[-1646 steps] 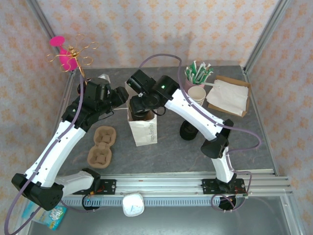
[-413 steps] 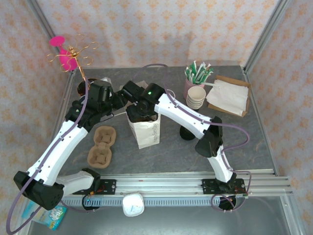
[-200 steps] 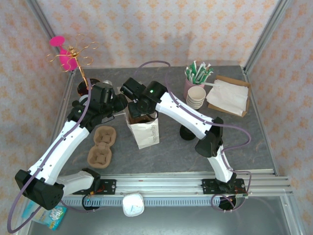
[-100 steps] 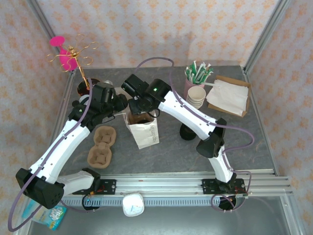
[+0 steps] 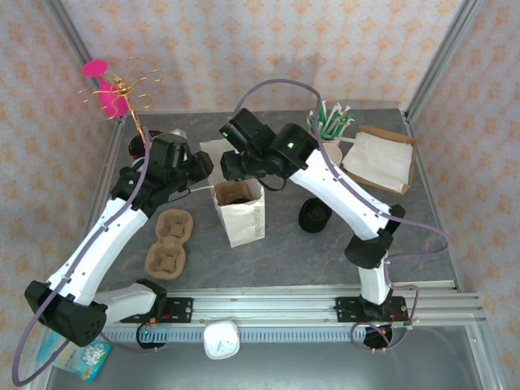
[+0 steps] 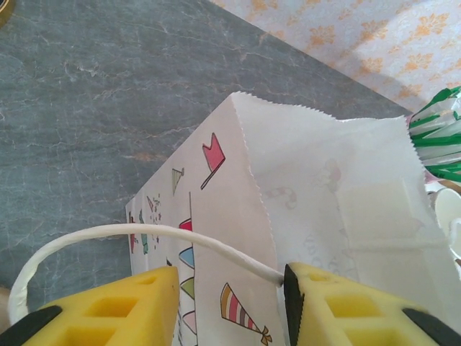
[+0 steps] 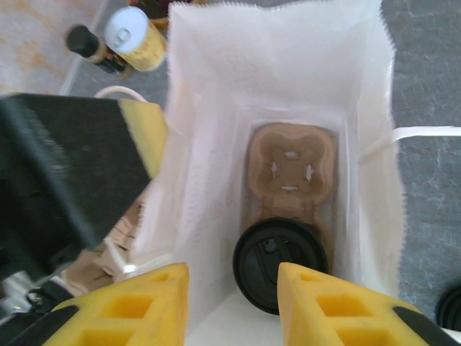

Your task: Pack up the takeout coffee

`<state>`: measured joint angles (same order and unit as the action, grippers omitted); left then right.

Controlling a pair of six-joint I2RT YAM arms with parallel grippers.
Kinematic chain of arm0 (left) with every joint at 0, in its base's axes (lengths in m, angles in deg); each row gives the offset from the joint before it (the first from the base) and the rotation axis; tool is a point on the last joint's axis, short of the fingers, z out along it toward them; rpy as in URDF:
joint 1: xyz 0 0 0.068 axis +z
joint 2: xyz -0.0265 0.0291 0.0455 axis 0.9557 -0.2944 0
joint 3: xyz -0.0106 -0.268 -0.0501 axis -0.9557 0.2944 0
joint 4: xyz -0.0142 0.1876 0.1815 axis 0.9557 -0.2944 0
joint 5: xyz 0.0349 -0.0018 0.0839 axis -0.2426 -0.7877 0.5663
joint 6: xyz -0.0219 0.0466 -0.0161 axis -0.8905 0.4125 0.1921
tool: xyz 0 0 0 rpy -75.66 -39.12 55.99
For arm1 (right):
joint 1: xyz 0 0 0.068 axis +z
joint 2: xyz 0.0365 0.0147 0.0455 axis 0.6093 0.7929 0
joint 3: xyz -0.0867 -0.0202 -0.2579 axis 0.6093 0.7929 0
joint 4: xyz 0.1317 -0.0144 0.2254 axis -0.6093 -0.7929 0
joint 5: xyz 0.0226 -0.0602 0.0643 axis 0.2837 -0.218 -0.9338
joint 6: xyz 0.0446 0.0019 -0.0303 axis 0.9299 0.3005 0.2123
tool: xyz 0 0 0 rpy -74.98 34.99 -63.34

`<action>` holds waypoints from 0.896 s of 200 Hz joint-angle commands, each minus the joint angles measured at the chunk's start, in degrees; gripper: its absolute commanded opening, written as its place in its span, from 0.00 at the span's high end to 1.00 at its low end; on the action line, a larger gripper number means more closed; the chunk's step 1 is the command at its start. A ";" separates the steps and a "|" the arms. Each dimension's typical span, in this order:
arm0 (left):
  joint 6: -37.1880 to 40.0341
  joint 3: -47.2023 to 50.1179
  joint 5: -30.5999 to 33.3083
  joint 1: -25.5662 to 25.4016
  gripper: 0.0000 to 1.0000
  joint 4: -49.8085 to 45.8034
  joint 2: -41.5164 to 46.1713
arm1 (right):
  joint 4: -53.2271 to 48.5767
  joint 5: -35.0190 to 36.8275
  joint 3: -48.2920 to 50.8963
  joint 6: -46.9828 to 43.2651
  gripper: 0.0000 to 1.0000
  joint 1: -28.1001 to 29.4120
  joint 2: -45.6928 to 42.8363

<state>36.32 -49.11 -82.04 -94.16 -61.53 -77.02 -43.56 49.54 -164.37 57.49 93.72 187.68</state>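
A white paper bag (image 5: 242, 218) stands upright mid-table with its top open. In the right wrist view a brown cup carrier (image 7: 290, 162) lies on the bag's floor, and the takeout coffee (image 7: 281, 265), a black lidded cup, sits in its near hole. My right gripper (image 7: 234, 306) hovers over the bag's mouth, open and with nothing between its fingers; from above it (image 5: 234, 166) hangs by the bag's far rim. My left gripper (image 6: 230, 303) is open and straddles the bag's left wall (image 6: 317, 187). The white cord handle (image 6: 144, 232) touches its right finger.
A pile of black lids (image 5: 314, 216) sits right of the bag and spare brown carriers (image 5: 169, 240) lie to its left. Far right are a pink cup of green-and-white sticks (image 5: 329, 120) and napkins on a brown tray (image 5: 380, 158). Small bottles (image 7: 133, 36) stand beyond the bag.
The right gripper has lifted out of the bag and drawn back toward the far side, leaving the cup in the carrier. The bag's mouth now shows from above. The left arm has hardly moved.
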 commanded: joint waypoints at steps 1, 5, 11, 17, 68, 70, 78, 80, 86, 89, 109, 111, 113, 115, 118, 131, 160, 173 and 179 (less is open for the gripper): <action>0.75 -3.06 0.24 -0.24 0.52 -0.56 1.78 | 2.85 -1.42 -0.47 0.42 0.62 -1.60 -4.36; 0.83 -3.34 0.16 -0.21 0.52 -0.59 1.91 | 3.11 -1.63 -0.40 0.40 0.62 -2.10 -4.70; 1.03 -3.71 0.16 -0.17 0.51 -0.72 2.07 | 3.43 -1.66 -0.26 0.36 0.62 -3.02 -5.51; 1.21 -4.23 0.32 -0.11 0.51 -0.94 2.18 | 3.79 -1.32 0.19 0.38 0.62 -4.05 -6.33; 4.10 -7.56 0.30 -0.03 0.48 -0.28 3.59 | 10.32 3.27 15.13 -1.80 0.57 -20.41 -15.05; 4.30 -7.64 0.26 0.02 0.48 -0.30 3.64 | 10.31 3.62 15.38 -1.87 0.57 -21.11 -15.08; 4.98 -7.81 0.13 0.02 0.48 0.37 3.68 | 10.56 5.53 17.02 -2.24 0.57 -23.59 -15.26; 5.00 -7.93 0.08 0.08 0.48 0.46 3.68 | 10.79 5.81 17.55 -2.46 0.56 -24.17 -15.27; 5.01 -8.13 0.01 0.02 0.48 0.95 3.75 | 11.65 6.13 19.47 -3.29 0.55 -25.88 -15.37; 5.76 -8.18 -0.06 0.05 0.48 1.26 3.73 | 12.01 6.01 20.27 -3.69 0.54 -26.82 -15.29; 7.33 -7.96 -0.50 0.01 0.48 4.17 3.56 | 12.05 7.68 22.70 -4.19 0.54 -31.72 -14.19; 7.37 -7.96 -0.71 0.03 0.48 4.38 3.48 | 12.13 7.73 22.90 -4.25 0.54 -32.14 -14.08; 7.51 -7.96 -0.94 -0.05 0.48 4.87 3.37 | 12.19 7.85 23.15 -4.28 0.54 -32.44 -14.01; 7.66 -7.92 -1.24 -0.03 0.48 5.17 3.34 | 12.34 7.95 23.43 -4.43 0.54 -32.89 -14.03; 7.84 -7.88 -1.83 -0.07 0.48 5.68 3.13 | 12.60 7.98 23.84 -4.52 0.54 -33.52 -14.04; 8.00 -7.23 -3.85 -0.08 0.48 7.93 2.54 | 14.33 6.96 25.97 -5.40 0.53 -36.35 -13.87; 8.70 -6.56 -6.28 -0.43 0.48 10.58 0.58 | 15.48 5.17 27.12 -6.31 0.53 -40.32 -11.77; 9.05 -6.65 -6.35 -0.82 0.48 11.01 -0.07 | 15.91 4.69 27.43 -6.43 0.53 -41.16 -10.85; 9.08 -6.57 -6.35 -0.95 0.48 11.35 -0.27 | 16.26 4.17 27.65 -6.60 0.53 -41.45 -10.51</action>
<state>43.57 -55.89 -86.50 -94.27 -53.86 -76.02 -29.81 54.26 -137.35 52.52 53.05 175.55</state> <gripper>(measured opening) 0.520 0.466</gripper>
